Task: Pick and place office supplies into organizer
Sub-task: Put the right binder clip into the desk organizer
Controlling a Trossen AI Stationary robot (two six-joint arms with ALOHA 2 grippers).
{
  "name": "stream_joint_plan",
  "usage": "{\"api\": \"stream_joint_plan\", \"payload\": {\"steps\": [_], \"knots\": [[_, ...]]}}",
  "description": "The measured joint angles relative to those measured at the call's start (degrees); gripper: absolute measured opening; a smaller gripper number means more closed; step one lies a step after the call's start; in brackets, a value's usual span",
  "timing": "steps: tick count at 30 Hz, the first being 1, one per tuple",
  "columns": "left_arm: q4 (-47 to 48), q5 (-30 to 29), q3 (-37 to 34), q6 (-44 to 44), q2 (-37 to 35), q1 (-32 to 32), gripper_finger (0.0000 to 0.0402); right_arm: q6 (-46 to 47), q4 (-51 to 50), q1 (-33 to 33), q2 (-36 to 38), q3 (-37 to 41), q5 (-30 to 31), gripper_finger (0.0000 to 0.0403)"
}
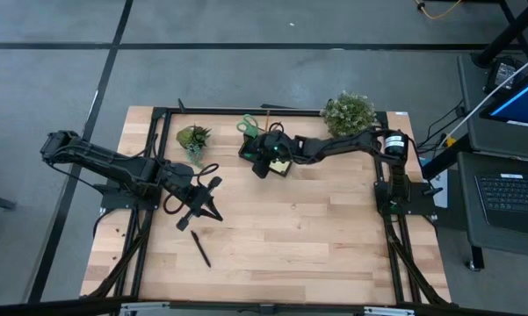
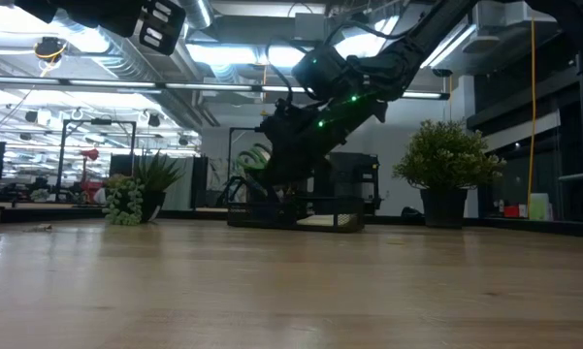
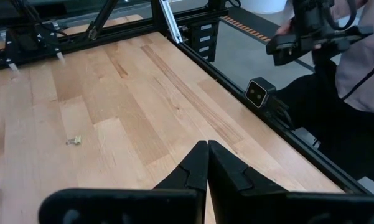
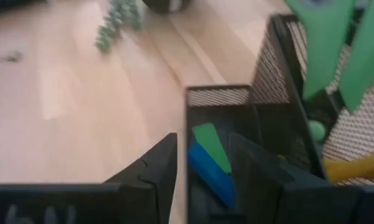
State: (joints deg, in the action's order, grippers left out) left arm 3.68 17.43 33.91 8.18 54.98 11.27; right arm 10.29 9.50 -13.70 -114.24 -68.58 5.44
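The black mesh organizer stands at the table's far middle. Green-handled scissors stick up out of its tall pen cup. A yellow sticky-note pad lies in its low tray. My right gripper is open over the tray's end. A green piece and a blue piece lie between its fingers, inside the tray. A black pen lies on the wood near the left front. My left gripper is shut and empty, well above the table, a little beyond the pen. My right gripper comes down slanting from the table's right, with its fingers on either side of the green and blue pieces at the tray's end wall. I cannot tell whether the fingers touch the pieces or the mesh.
A small potted plant stands left of the organizer and a bushier one behind my right arm. A scrap lies on the wood. A person stands beyond the table's edge. Bare wood lies at the middle and right front.
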Motion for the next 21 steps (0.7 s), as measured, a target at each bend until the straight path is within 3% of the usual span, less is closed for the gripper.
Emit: {"api": "stream_joint_plan", "payload": {"steps": [9, 19, 21], "knots": [[0.0, 0.0, 0.0, 0.0, 0.0, 0.0, 0.0003, -0.6, -5.5, 1.1, 7.3, 0.0, -7.8, 0.0127], [0.0, -0.1, 0.0, 5.5, 0.0, -0.1, 0.0002, -5.0, -23.6, 5.8, 16.3, 0.0, -8.1, 0.0014], [0.0, -0.1, 0.0, 7.3, 0.0, -0.3, 0.0003, -6.4, -27.2, 6.9, 16.8, 0.0, -8.1, 0.0007]]}}
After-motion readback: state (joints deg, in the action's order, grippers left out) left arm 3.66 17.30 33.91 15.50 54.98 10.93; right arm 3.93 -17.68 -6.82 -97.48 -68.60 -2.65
